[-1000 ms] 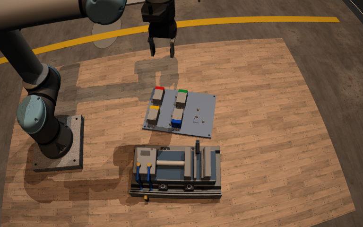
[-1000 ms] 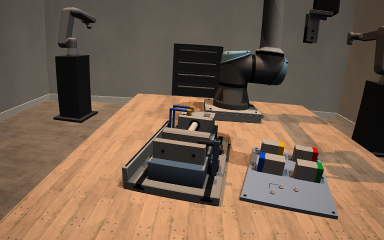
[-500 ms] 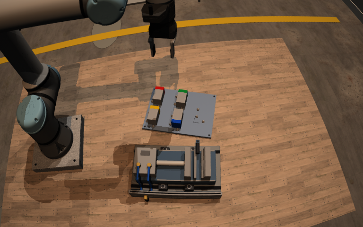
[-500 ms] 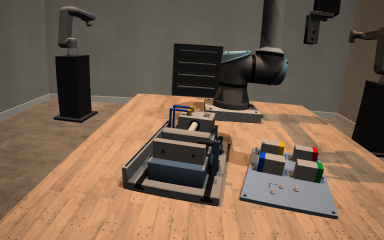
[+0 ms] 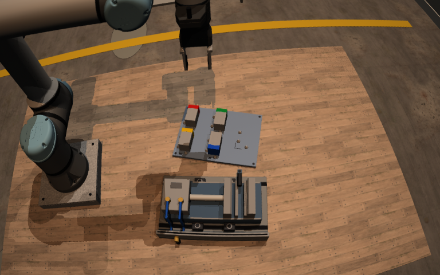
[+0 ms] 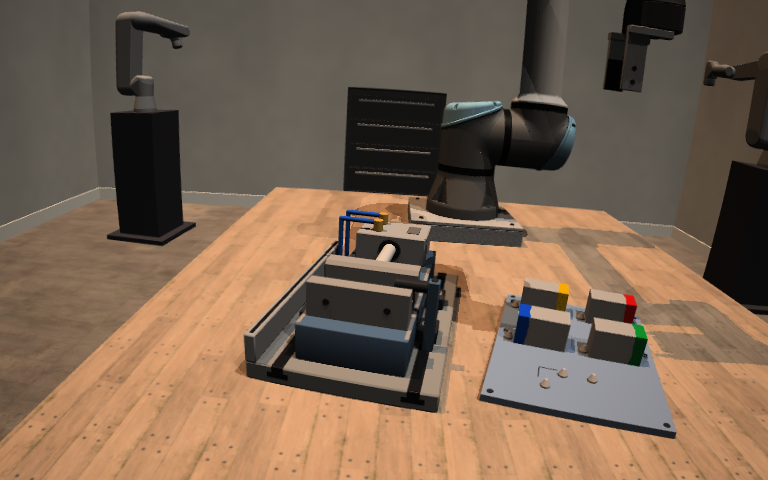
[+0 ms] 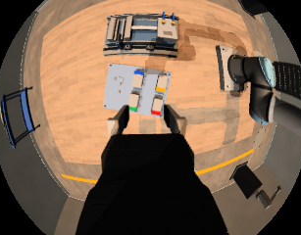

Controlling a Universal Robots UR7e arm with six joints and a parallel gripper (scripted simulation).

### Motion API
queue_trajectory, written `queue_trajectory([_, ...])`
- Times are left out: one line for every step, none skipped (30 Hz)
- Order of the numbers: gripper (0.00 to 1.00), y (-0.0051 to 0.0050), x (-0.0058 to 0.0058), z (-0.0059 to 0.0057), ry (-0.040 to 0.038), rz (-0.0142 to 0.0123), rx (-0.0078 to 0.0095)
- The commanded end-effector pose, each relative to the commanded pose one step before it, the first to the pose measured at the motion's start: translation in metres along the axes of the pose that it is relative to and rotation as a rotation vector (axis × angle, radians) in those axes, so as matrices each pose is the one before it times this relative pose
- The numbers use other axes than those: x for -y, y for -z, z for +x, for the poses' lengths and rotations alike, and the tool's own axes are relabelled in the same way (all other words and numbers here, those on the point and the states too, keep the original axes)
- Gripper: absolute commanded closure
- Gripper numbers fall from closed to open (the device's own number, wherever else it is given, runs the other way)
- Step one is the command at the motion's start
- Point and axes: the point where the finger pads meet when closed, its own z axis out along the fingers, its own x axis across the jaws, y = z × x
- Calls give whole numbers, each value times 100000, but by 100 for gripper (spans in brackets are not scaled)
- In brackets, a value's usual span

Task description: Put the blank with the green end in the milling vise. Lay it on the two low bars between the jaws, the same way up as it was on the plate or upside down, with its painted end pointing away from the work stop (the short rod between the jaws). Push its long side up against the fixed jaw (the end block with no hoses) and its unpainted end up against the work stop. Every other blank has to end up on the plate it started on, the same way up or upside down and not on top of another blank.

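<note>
Now gripper [image 5: 197,67] [image 6: 624,89] [image 7: 146,112] hangs high, fingers spread, nothing pinched, leaving me room to line up. Green blank [image 5: 220,120] [image 6: 616,341] [image 7: 133,101] sits on plate [image 5: 229,156] [image 6: 578,410] [image 7: 111,93], pins beside it likely locating it; vise [image 5: 212,220] [image 6: 352,344] [image 7: 140,51] jaws stand apart, ready for it.

So the desk [image 5: 318,136] [image 6: 198,356] [image 7: 67,98] is tan plank-patterned wood, plate's [image 5: 239,156] [image 6: 578,404] [image 7: 111,100] blue-grey, blanks are greyish beige with red, green, yellow and blue ends, plus the vise hoses [image 5: 180,211] [image 6: 341,234] [image 7: 173,16] are bright blue.
</note>
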Motion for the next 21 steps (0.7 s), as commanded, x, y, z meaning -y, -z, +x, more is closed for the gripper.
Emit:
queue_trajectory([0,1,-16,-33,4018,-273,188])
queue_trajectory([0,0,0,0,0,0,0])
queue_trajectory([0,0,0,0,0,0,0])
queue_trajectory([0,0,0,0,0,0,0])
queue_trajectory([0,0,0,0,0,0,0])
queue_trajectory([0,0,0,0,0,0,0])
queue_trajectory([0,43,18,8,-5301,62,-8])
queue_trajectory([0,32,17,5,-4425,-16,0])
queue_trajectory([0,32,17,4,-4425,-16,0])
queue_trajectory([0,32,17,4,-4425,-16,0])
queue_trajectory([0,32,18,3,-4425,-16,0])
queue_trajectory([0,0,0,0,0,0,0])
queue_trajectory([0,0,0,0,0,0,0])
queue_trajectory([0,0,0,0,0,0,0])
queue_trajectory([0,0,0,0,0,0,0])
queue_trajectory([0,0,0,0,0,0,0])
queue_trajectory([0,0,0,0,0,0,0])
queue_trajectory([0,0,0,0,0,0,0])
queue_trajectory([0,0,0,0,0,0,0])
queue_trajectory([0,0,0,0,0,0,0])
queue_trajectory([0,0,0,0,0,0,0])
